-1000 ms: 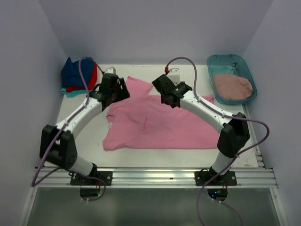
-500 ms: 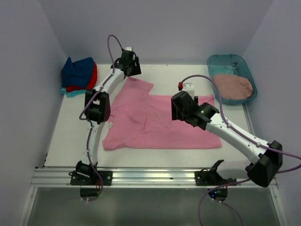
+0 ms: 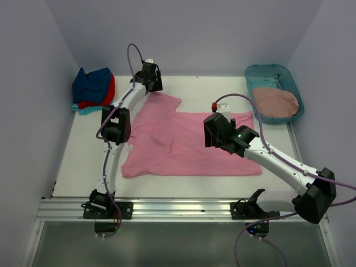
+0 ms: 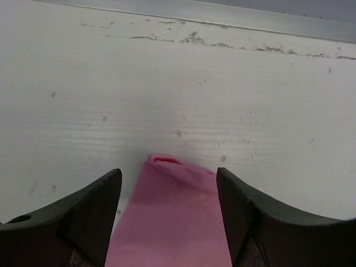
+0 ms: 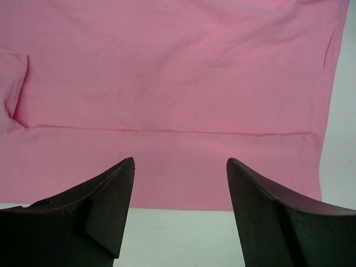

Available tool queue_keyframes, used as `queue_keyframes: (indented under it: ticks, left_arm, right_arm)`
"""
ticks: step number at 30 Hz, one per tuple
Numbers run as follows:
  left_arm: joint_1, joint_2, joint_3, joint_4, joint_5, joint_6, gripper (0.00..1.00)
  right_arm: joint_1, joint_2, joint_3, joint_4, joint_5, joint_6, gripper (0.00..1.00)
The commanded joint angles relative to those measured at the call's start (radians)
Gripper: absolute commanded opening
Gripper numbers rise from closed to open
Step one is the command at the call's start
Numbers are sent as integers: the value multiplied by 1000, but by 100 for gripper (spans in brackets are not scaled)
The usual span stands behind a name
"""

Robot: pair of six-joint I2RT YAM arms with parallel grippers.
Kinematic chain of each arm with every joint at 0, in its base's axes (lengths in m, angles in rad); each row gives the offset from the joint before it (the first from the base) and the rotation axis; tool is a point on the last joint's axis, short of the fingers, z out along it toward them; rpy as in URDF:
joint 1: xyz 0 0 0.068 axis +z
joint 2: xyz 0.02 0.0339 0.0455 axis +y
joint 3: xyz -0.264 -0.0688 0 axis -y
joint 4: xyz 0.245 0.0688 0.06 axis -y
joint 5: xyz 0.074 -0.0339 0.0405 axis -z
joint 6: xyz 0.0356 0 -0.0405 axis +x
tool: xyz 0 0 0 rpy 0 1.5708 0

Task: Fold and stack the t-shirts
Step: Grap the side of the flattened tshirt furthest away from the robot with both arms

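Dusty rose t-shirt (image 3: 275, 102) lies in our teal tub (image 3: 268, 72); pink t-shirt (image 3: 178, 146) lies flat; our left gripper (image 4: 167, 172) and right gripper (image 5: 181, 162) gape, released, over its edges.

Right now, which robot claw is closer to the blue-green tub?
Right. The right gripper hangs over the pink t-shirt's right half, a little left of the teal tub. The left gripper is over the shirt's far left sleeve, across the table.

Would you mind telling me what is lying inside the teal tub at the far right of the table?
A crumpled dusty rose shirt fills most of the tub. Whatever lies beneath it is covered, so I cannot tell.
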Motion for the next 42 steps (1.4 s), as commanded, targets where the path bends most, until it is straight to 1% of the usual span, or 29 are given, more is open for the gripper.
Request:
queue_keyframes:
  ticks: [1, 10, 12, 15, 16, 18, 19, 21, 22, 27, 28, 29, 34, 35, 37, 39, 40, 42]
  left_arm:
    - [9, 9, 18, 39, -28, 37, 73]
    - [18, 46, 4, 68, 9, 29, 71]
    - [29, 54, 5, 70, 32, 9, 68]
    - [41, 63, 1, 68, 58, -9, 57]
    - [44, 68, 1, 70, 62, -13, 50]
    - [46, 71, 0, 71, 65, -23, 41]
    - [47, 72, -2, 71, 67, -25, 32]
    - [51, 71, -9, 77, 70, -29, 25]
    - [51, 68, -14, 83, 72, -32, 20]
    - [52, 62, -29, 88, 66, -34, 8]
    - [52, 57, -32, 88, 66, -34, 3]
    - [54, 54, -35, 89, 67, -33, 1]
    - [61, 11, -80, 111, 75, -29, 0]
    - [60, -1, -94, 114, 75, -28, 0]
    - [61, -35, -106, 120, 75, -19, 0]
    - [64, -72, -127, 122, 66, -8, 0]
    - [64, -84, -140, 123, 62, -5, 0]
    - [66, -115, -172, 123, 41, 3, 0]
  right_arm:
    - [1, -25, 11, 6, -9, 17, 71]
    - [1, -37, 2, -8, -3, 31, 71]
    - [1, -41, -6, -9, 0, 34, 70]
    - [1, -48, -11, -12, 1, 38, 69]
    - [1, -49, -11, -15, 3, 40, 69]
    - [1, -51, -11, -18, 4, 41, 68]
    - [-1, -52, -11, -20, 6, 41, 68]
    - [-1, -55, -15, -20, 11, 41, 68]
    - [1, -57, -15, -23, 14, 41, 68]
    - [1, -52, -17, -26, 47, 49, 67]
    - [-1, -49, -17, -31, 60, 54, 67]
    - [-1, -46, -17, -32, 82, 55, 67]
    - [-10, -5, -4, -38, 196, 84, 68]
    - [-16, 4, 3, -38, 252, 90, 73]
    - [-37, 40, 14, -32, 288, 104, 76]
    - [-99, 72, 41, -8, 296, 98, 78]
    - [-151, 93, 54, -2, 287, 97, 79]
    - [-200, 170, 100, 29, 264, 98, 80]
